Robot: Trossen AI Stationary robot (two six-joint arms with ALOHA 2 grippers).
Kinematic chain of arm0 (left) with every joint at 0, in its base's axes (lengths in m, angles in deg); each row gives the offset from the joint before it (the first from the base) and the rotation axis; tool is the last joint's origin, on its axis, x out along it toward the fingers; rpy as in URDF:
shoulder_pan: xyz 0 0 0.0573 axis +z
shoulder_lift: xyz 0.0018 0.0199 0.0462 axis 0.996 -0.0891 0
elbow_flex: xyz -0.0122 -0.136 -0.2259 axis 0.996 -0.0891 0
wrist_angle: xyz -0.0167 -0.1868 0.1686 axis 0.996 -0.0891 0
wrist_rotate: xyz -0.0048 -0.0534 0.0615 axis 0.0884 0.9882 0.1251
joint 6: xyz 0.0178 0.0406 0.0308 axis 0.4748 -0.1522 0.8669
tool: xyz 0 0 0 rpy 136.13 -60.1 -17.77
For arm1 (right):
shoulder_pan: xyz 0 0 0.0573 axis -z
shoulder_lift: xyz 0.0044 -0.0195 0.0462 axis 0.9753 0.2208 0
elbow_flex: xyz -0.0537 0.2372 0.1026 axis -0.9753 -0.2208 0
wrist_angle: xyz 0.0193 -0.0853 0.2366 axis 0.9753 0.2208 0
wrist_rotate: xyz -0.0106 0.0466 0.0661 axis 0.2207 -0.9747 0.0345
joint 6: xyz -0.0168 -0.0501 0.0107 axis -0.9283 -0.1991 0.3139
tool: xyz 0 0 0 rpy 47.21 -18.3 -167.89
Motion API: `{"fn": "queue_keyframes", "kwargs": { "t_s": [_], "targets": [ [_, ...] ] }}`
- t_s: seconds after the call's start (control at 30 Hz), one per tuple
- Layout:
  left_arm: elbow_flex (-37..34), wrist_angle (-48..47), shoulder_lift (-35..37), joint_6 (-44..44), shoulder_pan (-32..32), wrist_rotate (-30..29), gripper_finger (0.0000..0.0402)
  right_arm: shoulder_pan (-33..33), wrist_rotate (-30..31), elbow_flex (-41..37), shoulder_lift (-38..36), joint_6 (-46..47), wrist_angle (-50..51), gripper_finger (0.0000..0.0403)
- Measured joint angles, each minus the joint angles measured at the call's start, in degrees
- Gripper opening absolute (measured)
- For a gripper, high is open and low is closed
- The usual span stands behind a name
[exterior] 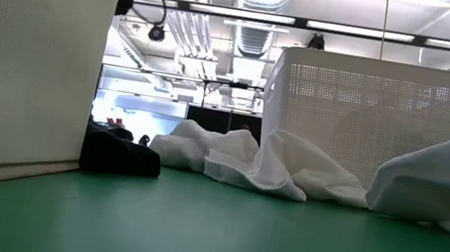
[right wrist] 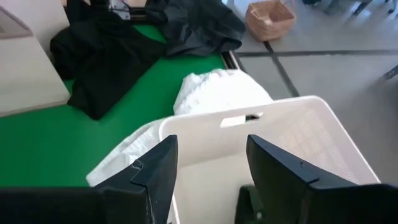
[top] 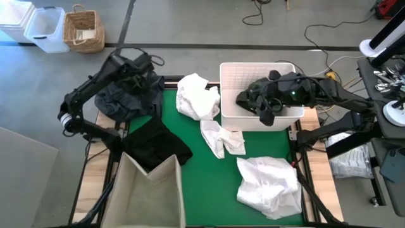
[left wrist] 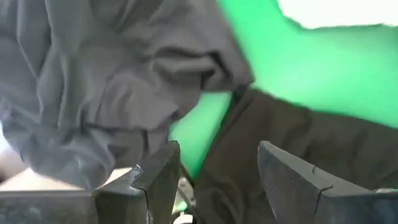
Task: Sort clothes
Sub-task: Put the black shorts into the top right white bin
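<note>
Hovering open and empty: left claw [left wrist: 214, 180] over dark garments [top: 130, 98], right claw [right wrist: 208, 165] above white basket [top: 288, 117].

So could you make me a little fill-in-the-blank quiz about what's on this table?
1. The table top is covered in ____ cloth.
2. The right gripper hangs over the white ____, its jaws open and empty.
3. The left gripper hovers above a dark ____ garment at the table's edge.
4. The beige bin stands beside a ____ garment.

Missing words: green; basket; grey; black
</note>
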Motion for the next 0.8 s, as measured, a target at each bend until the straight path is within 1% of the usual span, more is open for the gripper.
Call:
{"fn": "queue_keyframes", "kwargs": {
  "t_s": [0.13,0.33,0.6,0.8],
  "targets": [
    [-5.4,-0.1,1.0,-0.5,-0.1,3.8,0.0188,0.0,0.1,0.0,-0.3,0.4,0.2,0.0189],
    [-11.6,-0.1,0.3,-0.1,0.7,3.1,0.0175,0.0,0.1,0.0,-0.8,0.1,0.1,0.0187],
    [-14.8,0.0,-2.3,1.1,0.8,2.8,0.0173,0.0,0.1,0.0,-0.7,0.0,0.1,0.0189],
    [-15.2,0.0,-3.2,1.4,0.5,2.9,0.0173,0.0,0.1,0.0,-0.7,0.4,0.1,0.0183]
  ]
}}
